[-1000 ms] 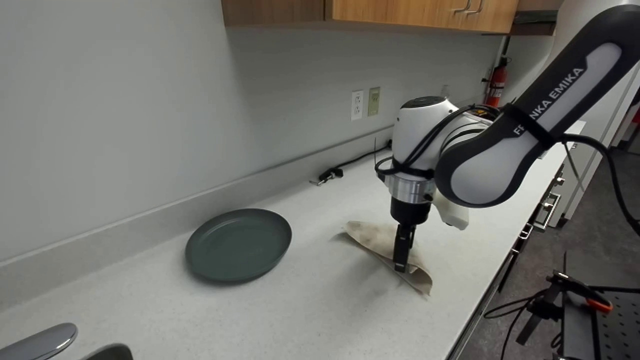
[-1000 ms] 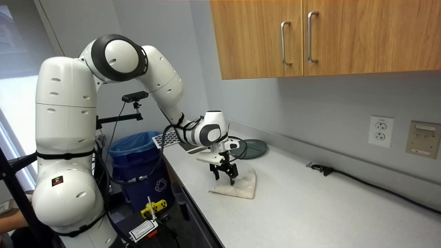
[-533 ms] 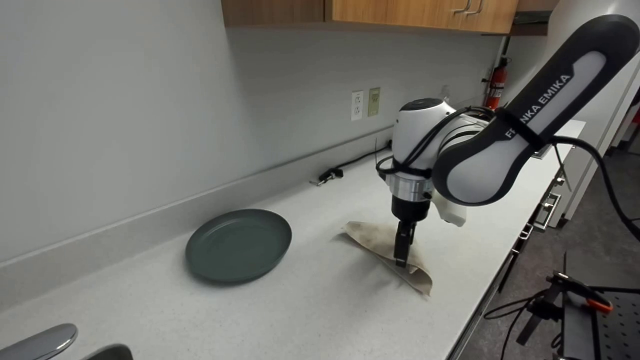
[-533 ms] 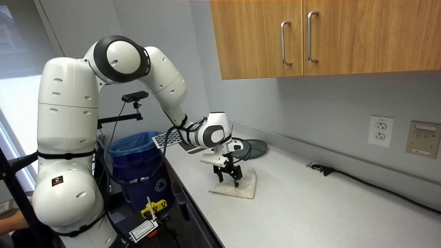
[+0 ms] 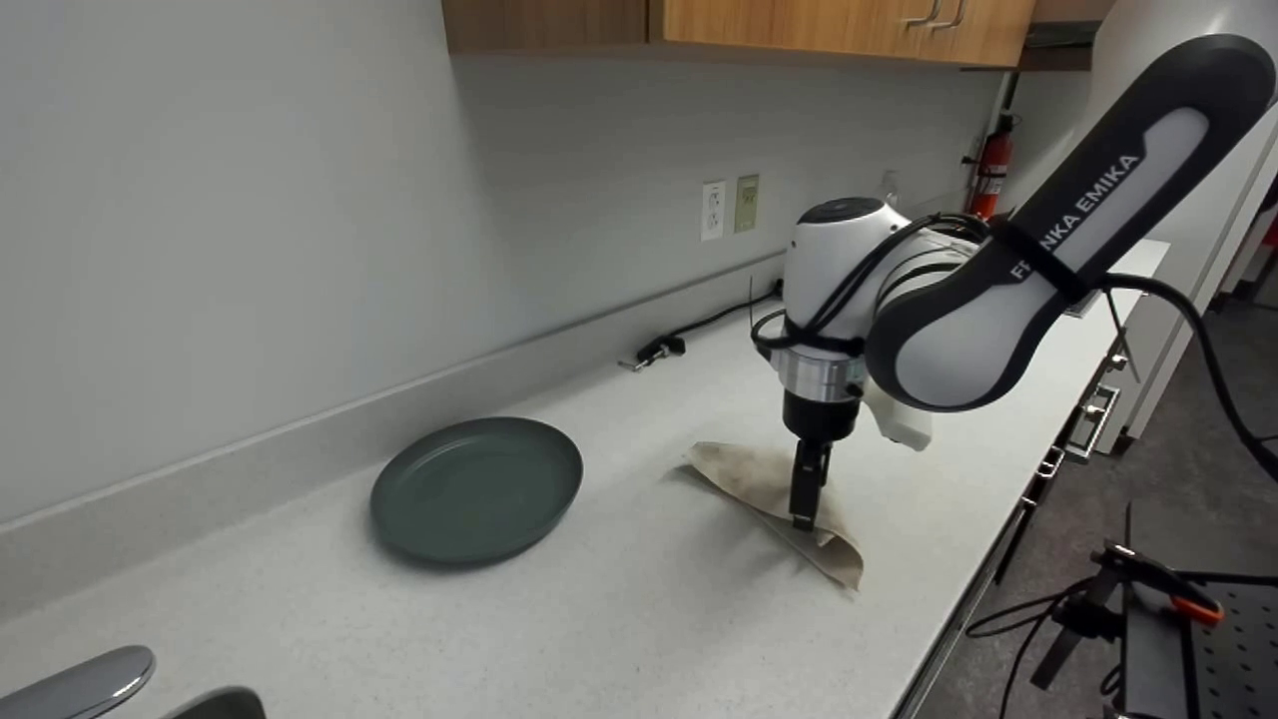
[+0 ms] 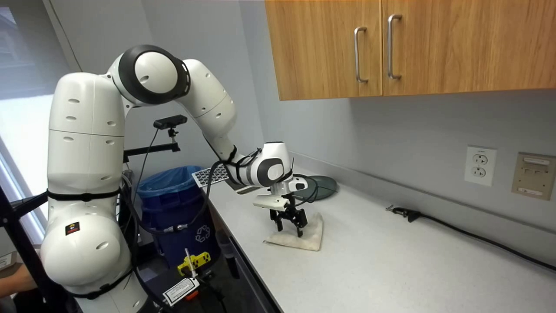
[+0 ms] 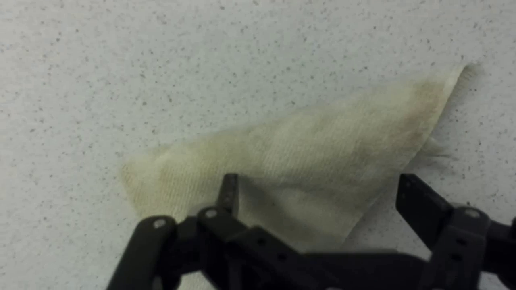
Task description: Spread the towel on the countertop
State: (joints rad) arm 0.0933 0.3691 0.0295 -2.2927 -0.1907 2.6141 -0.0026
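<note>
Along a grey wall (image 5: 300,220), the speckled countertop (image 5: 599,629) bears the rumpled towel (image 5: 737,473) beneath a wide-parted pincer (image 7: 317,178).

In an exterior view the window (image 6: 21,148) blows out white at far left. Wooden cabinets (image 5: 799,25) leave soft shade on the wall (image 5: 629,150). Diffuse shadow lies beside the towel (image 5: 744,474). The wrist view is dimmer, its black gripper (image 7: 318,178) soft-edged.
</note>
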